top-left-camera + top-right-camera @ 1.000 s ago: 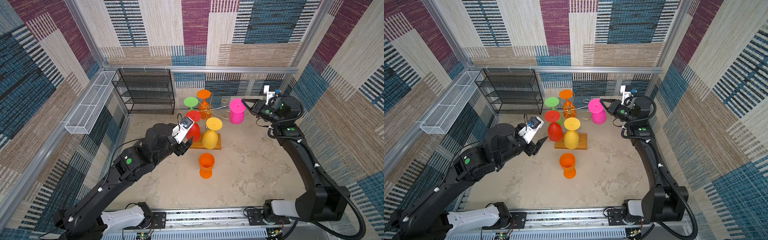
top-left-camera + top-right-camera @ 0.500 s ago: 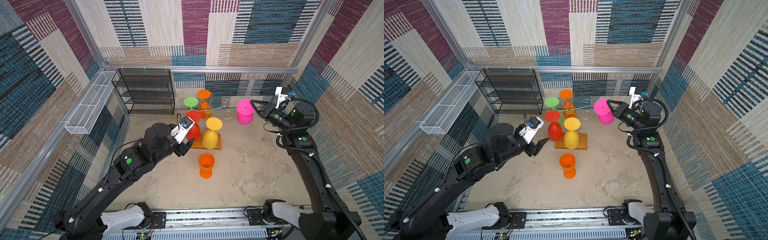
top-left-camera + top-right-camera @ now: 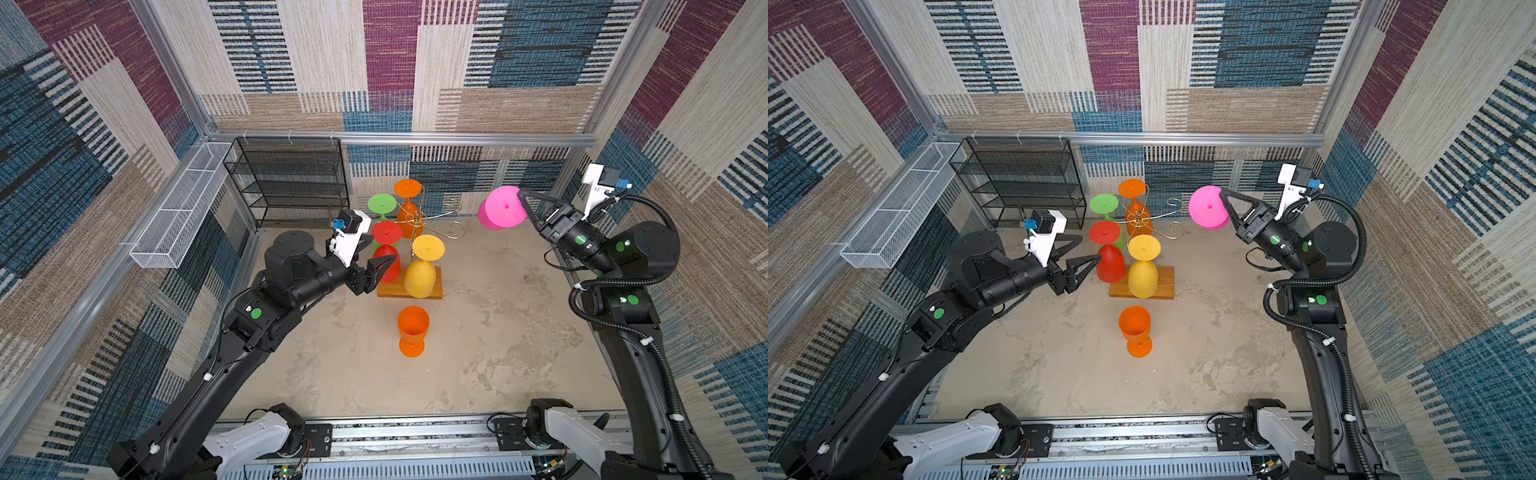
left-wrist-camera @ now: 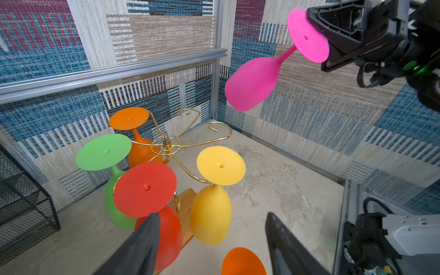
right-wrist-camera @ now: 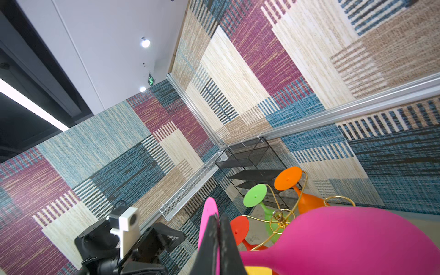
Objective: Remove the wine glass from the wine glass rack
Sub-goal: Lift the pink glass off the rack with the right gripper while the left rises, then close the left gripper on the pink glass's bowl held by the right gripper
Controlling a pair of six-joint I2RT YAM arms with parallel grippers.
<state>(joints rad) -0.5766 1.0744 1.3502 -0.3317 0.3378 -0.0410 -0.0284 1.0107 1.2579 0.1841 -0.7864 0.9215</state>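
The wine glass rack (image 3: 419, 217) (image 3: 1139, 216) (image 4: 166, 142), a gold wire tree on a wooden base, stands mid-floor. Orange, green, red (image 3: 386, 232) and yellow (image 3: 420, 278) glasses hang on it upside down. My right gripper (image 3: 524, 203) (image 3: 1225, 200) (image 5: 217, 219) is shut on the foot of a pink wine glass (image 3: 500, 208) (image 3: 1207, 206) (image 4: 252, 83) (image 5: 345, 242). That glass hangs in the air to the right of the rack, clear of its arms. My left gripper (image 3: 1091, 247) (image 4: 212, 214) stands open beside the red glass, holding nothing.
An orange glass (image 3: 412, 330) (image 3: 1134, 330) stands upright on the floor in front of the rack. A black mesh shelf unit (image 3: 291, 183) stands at the back left, and a white wire basket (image 3: 178, 208) hangs on the left wall. The right arm is near the back right corner.
My right gripper has carried the pink glass rightward, off the rack's arm and away from it. The left arm has hardly moved.
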